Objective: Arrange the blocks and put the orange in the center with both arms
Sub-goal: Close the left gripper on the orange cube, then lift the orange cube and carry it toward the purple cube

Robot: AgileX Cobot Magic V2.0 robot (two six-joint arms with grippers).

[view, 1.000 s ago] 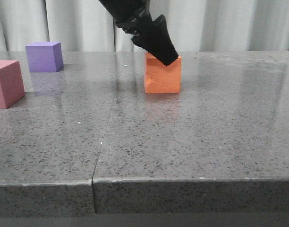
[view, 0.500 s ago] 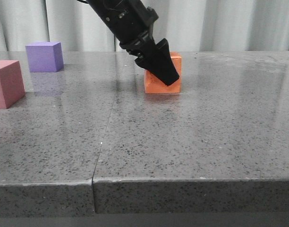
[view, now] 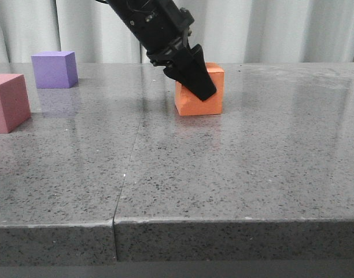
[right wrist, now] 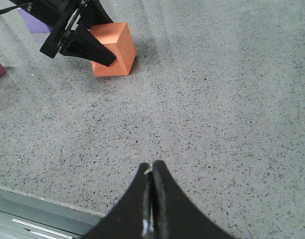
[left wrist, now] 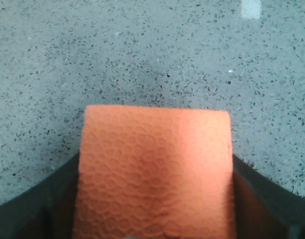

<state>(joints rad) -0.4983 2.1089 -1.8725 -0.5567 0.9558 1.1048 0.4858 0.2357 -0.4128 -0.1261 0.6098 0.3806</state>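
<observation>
since the earlier frame my left pincer (view: 201, 87) has pinched the orange cube (view: 207, 97) from both sides and tipped it slightly, toward the desk's (view: 235, 174) far edge, mid-width, while my right pincer (right wrist: 151, 199) hangs pressed together, well apart.

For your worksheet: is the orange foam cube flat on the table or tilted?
Tilted: the orange foam cube leans, its lower edge raised at one side, clamped by the left gripper.
</observation>
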